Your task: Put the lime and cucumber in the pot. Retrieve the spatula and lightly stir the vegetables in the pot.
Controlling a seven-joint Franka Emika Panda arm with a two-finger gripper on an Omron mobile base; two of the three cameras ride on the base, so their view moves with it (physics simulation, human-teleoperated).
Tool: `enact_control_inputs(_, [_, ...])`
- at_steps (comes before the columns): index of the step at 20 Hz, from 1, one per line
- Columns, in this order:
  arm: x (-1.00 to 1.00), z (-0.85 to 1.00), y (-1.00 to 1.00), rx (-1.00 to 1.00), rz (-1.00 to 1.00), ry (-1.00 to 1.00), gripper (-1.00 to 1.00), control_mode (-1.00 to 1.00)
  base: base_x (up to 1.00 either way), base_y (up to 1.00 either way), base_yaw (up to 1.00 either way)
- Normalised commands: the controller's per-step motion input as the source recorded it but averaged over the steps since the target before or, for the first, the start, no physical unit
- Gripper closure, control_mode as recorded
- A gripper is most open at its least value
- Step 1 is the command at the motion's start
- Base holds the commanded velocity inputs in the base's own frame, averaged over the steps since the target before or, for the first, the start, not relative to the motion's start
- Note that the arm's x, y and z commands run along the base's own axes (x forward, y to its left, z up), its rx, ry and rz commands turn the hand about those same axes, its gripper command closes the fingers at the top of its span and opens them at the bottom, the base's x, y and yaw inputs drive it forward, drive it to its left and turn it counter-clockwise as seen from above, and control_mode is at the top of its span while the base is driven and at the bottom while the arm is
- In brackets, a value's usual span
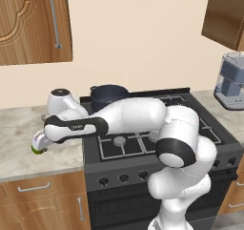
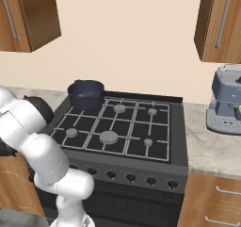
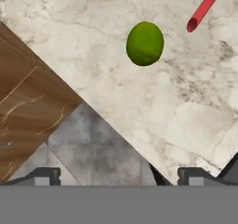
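Note:
The bright green lime lies on the marble counter, ahead of my open gripper, whose fingertips stand wide apart with nothing between them. The spatula's red handle lies just beyond the lime at the upper right; its head is out of frame. In the left base view my gripper hangs low over the counter left of the stove, with the lime right under it. The dark pot stands on the back left burner. A small green patch shows inside it, too small to identify.
The counter's front edge runs diagonally through the hand view, with a wooden cabinet front and grey floor below it. The gas stove is right of my hand. A coffee machine stands on the right counter. Wall cabinets hang above.

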Motion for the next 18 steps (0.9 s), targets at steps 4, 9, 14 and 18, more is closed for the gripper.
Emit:
enact_control_inputs(4, [0.68, -0.13, 0.75, 0.0, -0.13, 0.0, -1.0, -1.0, 0.0, 0.0, 0.0])
enact_control_inputs(9, [0.37, 0.01, 0.32, -0.09, -0.05, 0.06, -1.0, -1.0, 0.0, 0.0, 0.0])
enact_control_inputs(14, [0.2, 0.0, 0.1, -0.17, 0.0, 0.07, -1.0, -1.0, 0.0, 0.0, 0.0])
enact_control_inputs(18, [0.24, 0.0, 0.06, -0.11, 0.0, 0.13, -1.0, -1.0, 0.0, 0.0, 0.0])
